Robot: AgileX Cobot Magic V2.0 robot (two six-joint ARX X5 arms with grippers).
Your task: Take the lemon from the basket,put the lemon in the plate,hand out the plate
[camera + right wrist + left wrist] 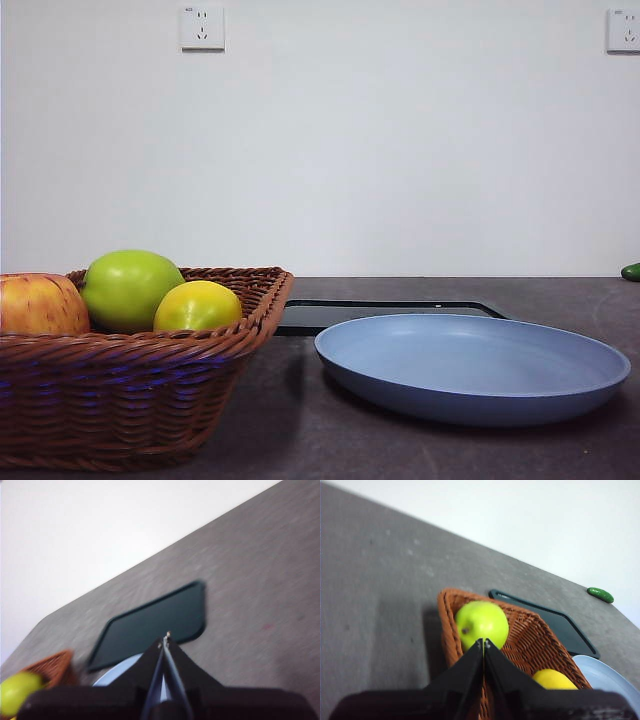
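The lemon [198, 306] is lying in the basket [140, 395], tucked against the rim on the side that is facing the plate [472, 365], and it is not touching the green apple [131, 288] next to it. A red-yellow apple [40, 304] is sitting on the green apple's far side from the lemon. The left claw [484, 641] is hanging back short of the basket with its jaws pressed together and gripping nothing; the right claw [165, 638] is waiting short of the plate, closed and empty too.

The step in hand is likely the pick, not yet begun. To do it well, the left claw should be opening wider than the lemon before it is descending, coming straight down between the green apple and the basket's rim, and closing across the fruit's middle so the round skin is not slipping. The plate, just beside the basket on the surface [300, 420], is lying bare, with a black tray [330, 314] behind it.
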